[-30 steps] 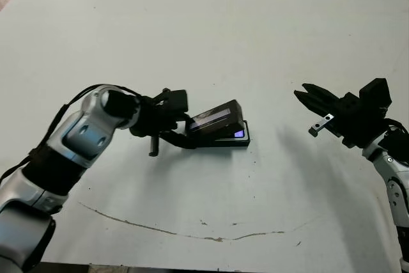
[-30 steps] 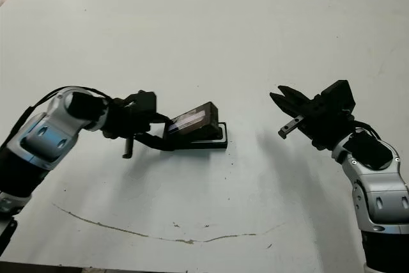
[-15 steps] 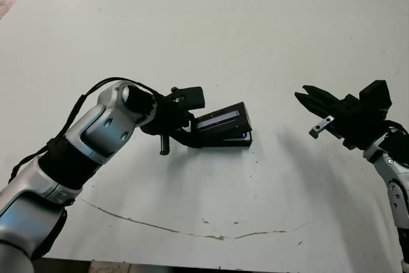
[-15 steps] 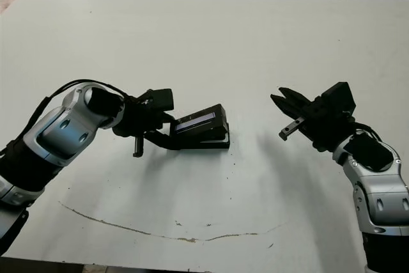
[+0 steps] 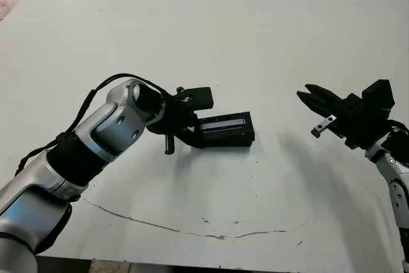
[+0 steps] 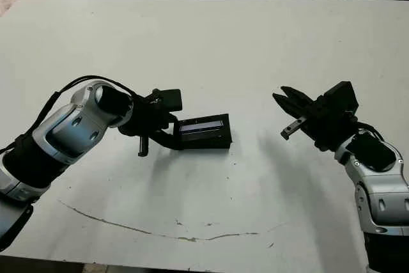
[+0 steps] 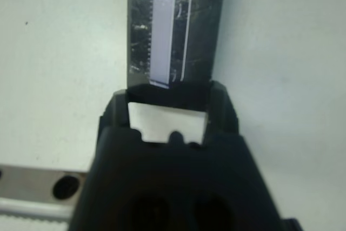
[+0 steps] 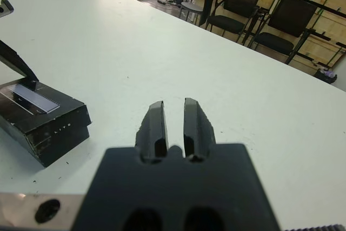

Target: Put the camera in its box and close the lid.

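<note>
The white table (image 5: 268,43) filled the frame, bare but for a thin scuff line curving near the bottom edge. Near the centre the lid (image 5: 223,123) lay flat on the box (image 5: 225,140), its pale stripe running left to right. The camera was hidden, presumably shut inside. The left gripper (image 5: 190,122) pinched the lid's left end, so the lid's long axis ran straight out from its fingers toward the right. That arm was plainly nearer, and the next move looked like simply letting go and drawing back leftward. The right gripper (image 5: 309,98) hovered well apart at centre right, its fingers nearly together with a thin gap and nothing in them. Beyond the table's far edge, its wrist view showed chairs (image 8: 254,9) and stacked shelving.
</note>
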